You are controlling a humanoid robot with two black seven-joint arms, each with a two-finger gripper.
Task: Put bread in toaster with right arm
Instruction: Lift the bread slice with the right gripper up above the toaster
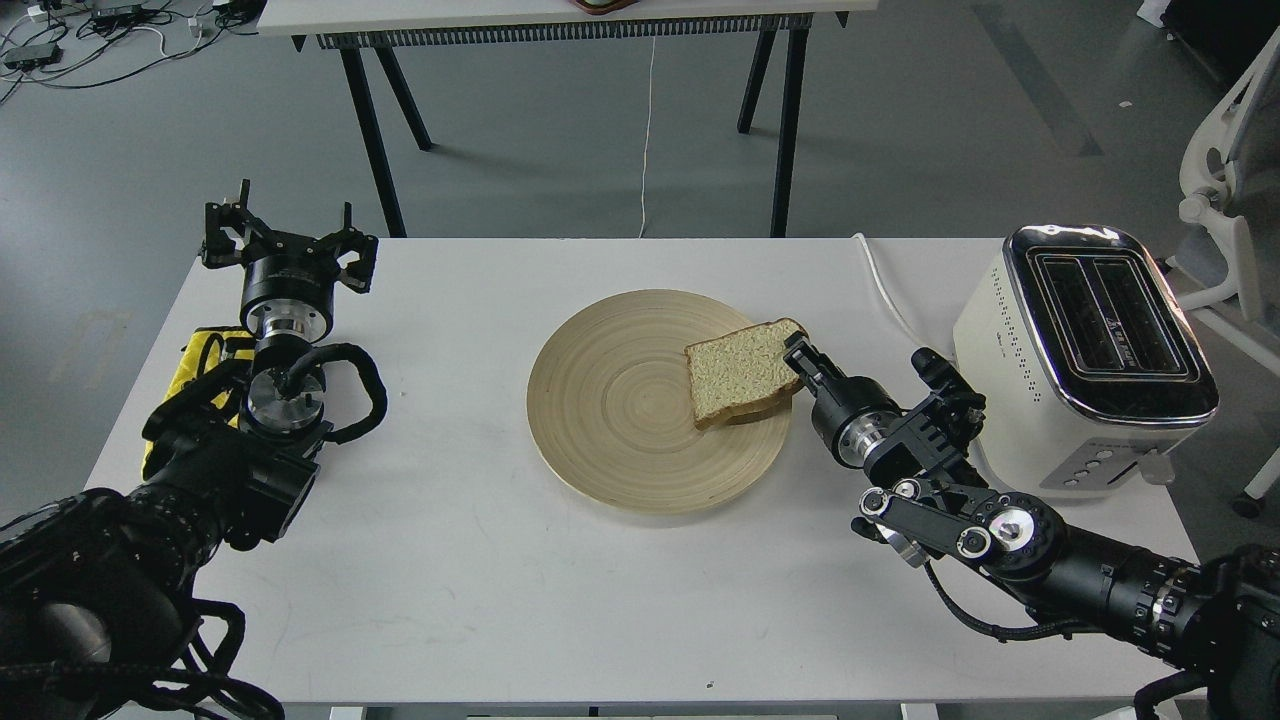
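The bread is a tan slice over the right side of the round wooden plate. Its right edge is raised and a shadow shows under its near edge. My right gripper is shut on the slice's right edge, low over the plate's right rim. The cream-white toaster stands at the table's right end, right of my right arm, with both black slots empty. My left gripper is at the table's far left, fingers spread and empty.
The toaster's white cord runs along the table behind my right arm. A yellow item lies by my left arm at the left edge. A white chair stands right of the table, and another table behind.
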